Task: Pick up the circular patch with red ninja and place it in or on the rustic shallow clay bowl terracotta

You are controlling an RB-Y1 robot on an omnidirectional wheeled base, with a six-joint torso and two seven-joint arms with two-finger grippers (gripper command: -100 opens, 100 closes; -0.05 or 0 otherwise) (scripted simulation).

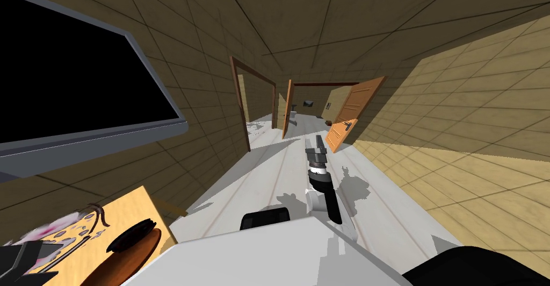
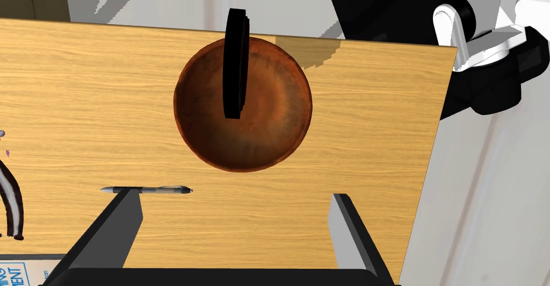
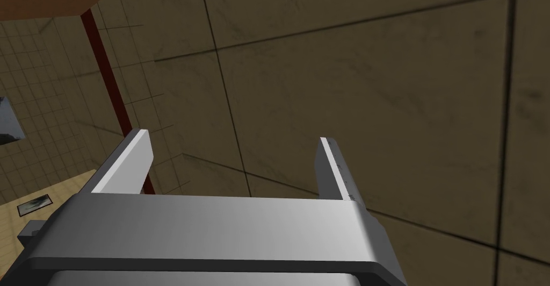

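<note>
A brown, shallow clay bowl (image 2: 268,121) sits on the wooden table (image 2: 376,137) near its edge. The circular patch (image 2: 236,62) shows as a thin black disc, standing on edge inside the bowl and leaning on its rim; its printed face is hidden. My left gripper (image 2: 233,213) hovers open over the table, short of the bowl, with nothing between its fingers (image 2: 126,218). In the head view the bowl (image 1: 140,257) and the patch (image 1: 130,235) lie at the lower left. My right gripper (image 3: 231,159) is open and empty, held out ahead (image 1: 317,147) over the floor.
A pen (image 2: 147,190) lies on the table just off my left fingertip. A striped item (image 2: 12,202) and a printed sheet (image 2: 16,273) lie at the table's other side. A dark screen (image 1: 80,73) hangs above. The white floor (image 1: 279,164) leads to open doors (image 1: 354,111).
</note>
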